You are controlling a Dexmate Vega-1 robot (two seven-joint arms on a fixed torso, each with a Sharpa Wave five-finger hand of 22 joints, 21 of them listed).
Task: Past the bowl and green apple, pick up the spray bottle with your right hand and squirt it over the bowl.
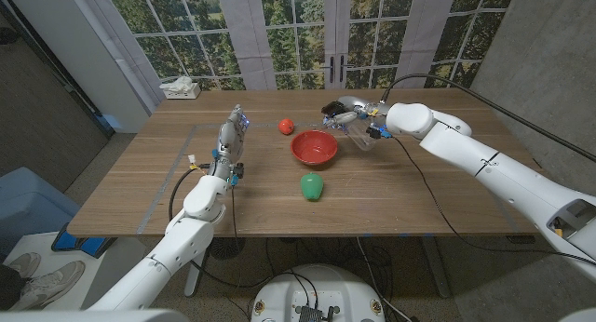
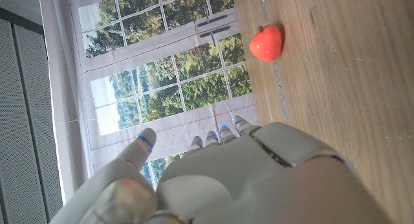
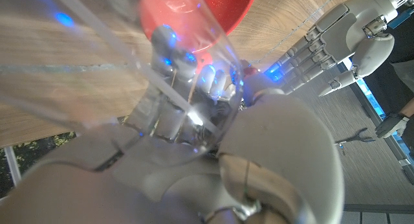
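A red bowl (image 1: 314,147) sits mid-table, with a green apple (image 1: 312,185) in front of it. My right hand (image 1: 357,117) grips a clear spray bottle (image 1: 361,136) just right of and above the bowl's far rim, the bottle tilted toward the bowl. Up close in the right wrist view, the clear bottle (image 3: 116,62) lies across my right hand (image 3: 194,140), and the red bowl (image 3: 194,7) shows through it. My left hand (image 1: 230,140) stands upright left of the bowl, fingers apart and holding nothing; it appears again as my left hand (image 2: 220,179).
A small red apple-shaped object (image 1: 286,127) lies behind the bowl to its left, also seen as the red object (image 2: 266,43). A white tissue box (image 1: 181,88) sits at the far left corner. Cables trail off the table's right side.
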